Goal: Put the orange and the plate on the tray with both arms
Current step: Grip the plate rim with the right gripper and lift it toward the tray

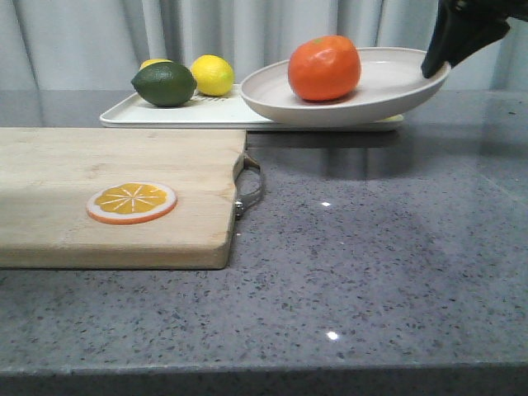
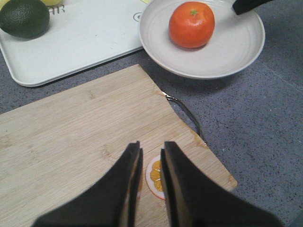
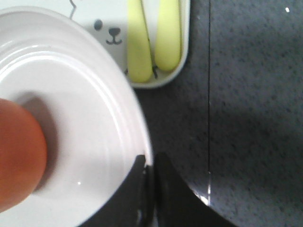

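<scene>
The orange lies in the off-white plate. My right gripper is shut on the plate's right rim and holds it tilted, above the right part of the white tray. In the right wrist view the fingers pinch the rim of the plate, with the orange at one side and the tray's bear drawing beyond. My left gripper hovers over the cutting board, slightly open and empty. Its view shows the orange, the plate and the tray.
A wooden cutting board with a metal handle lies at the left, bearing a flat orange slice. A green lime and a yellow lemon sit on the tray's left part. Pale yellow pieces lie at the tray's right end.
</scene>
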Controlling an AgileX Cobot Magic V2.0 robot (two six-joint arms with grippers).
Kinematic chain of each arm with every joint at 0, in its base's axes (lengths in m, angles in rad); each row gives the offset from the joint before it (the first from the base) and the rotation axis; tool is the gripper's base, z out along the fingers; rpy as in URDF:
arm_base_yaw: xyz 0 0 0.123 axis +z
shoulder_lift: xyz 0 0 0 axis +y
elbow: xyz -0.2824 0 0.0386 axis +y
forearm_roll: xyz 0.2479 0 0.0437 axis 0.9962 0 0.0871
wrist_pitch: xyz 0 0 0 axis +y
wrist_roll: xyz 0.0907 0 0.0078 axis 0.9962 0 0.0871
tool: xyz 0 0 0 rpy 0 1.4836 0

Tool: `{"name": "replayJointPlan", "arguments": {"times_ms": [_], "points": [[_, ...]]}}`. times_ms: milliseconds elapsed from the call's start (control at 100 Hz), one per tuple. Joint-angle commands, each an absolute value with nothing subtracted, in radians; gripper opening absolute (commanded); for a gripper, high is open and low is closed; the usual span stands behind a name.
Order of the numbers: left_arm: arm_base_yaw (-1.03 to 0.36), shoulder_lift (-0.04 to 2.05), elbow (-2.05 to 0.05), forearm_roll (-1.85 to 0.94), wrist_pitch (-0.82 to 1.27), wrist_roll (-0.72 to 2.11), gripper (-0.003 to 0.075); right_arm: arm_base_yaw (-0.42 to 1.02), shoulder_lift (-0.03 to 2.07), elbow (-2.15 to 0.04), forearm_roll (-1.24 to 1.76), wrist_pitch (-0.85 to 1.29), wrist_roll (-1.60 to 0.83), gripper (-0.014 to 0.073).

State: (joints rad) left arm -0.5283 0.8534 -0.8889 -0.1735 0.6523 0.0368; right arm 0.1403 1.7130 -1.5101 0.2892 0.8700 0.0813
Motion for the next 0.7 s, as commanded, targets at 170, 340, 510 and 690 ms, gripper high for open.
{"name": "replayJointPlan", "arguments": {"times_ms": [170,340,510,690], "points": [[-0.526,0.846,-0.915,-0.189,0.58,0.033,0.0095,0.137,1.863,-1.828,0.383,0.905,0.05,-0.0071],[-0.526,0.846,-0.915,-0.189,0.58,0.033,0.0095,0.137,2.0,-2.04,0.421,0.946,0.05,-0.0071],[-0.526,0.846,-0.915,-0.189,0.58,0.033,0.0095,0.137,2.138,-2.241,0.454,0.97,0.05,-0.0071],[-0.526,0.846,-0.915,-0.189,0.578,0.033,0.0095,0.137,2.255,-2.409,0.496,0.99,0.05,-0.0071]]}}
